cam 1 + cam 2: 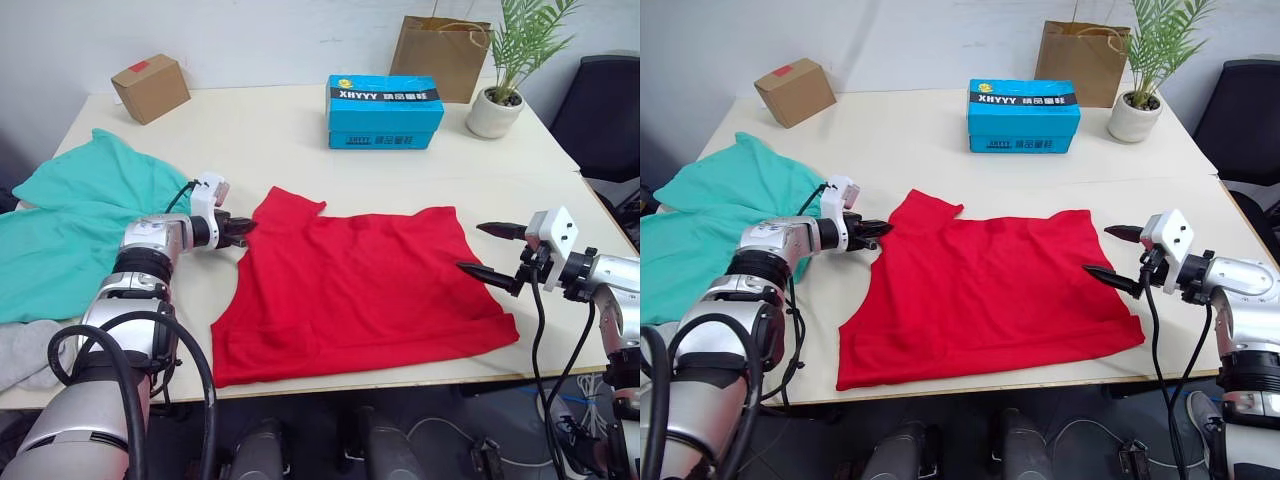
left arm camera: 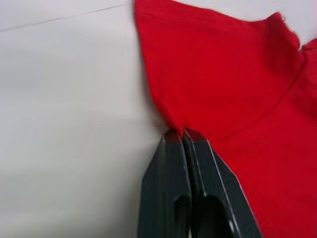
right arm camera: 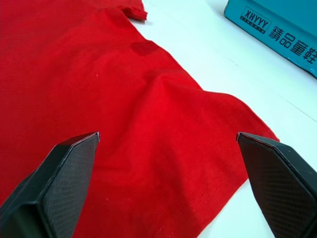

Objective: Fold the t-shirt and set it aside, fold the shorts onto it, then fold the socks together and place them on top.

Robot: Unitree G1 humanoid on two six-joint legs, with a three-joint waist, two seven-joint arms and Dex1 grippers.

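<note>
My left gripper [image 2: 184,133] has its jaws pinched together on the edge of the t-shirt [image 1: 365,290], at the sleeve side nearest that arm. My right gripper [image 1: 490,252] hovers with jaws spread wide at the shirt's opposite edge, gripping nothing. The one red shirt lies mostly flat on the pale table [image 1: 280,140], its soft knit showing a stitched hem. One pair of teal-green shorts [image 1: 75,225] lies rumpled at the table's left, with grey socks [image 1: 22,350] bunched just beside them; I can't count them. Farther back I count one blue printed carton [image 1: 385,111], one small cardboard box [image 1: 150,88], one brown paper bag [image 1: 440,55] and one potted plant [image 1: 510,60].
</note>
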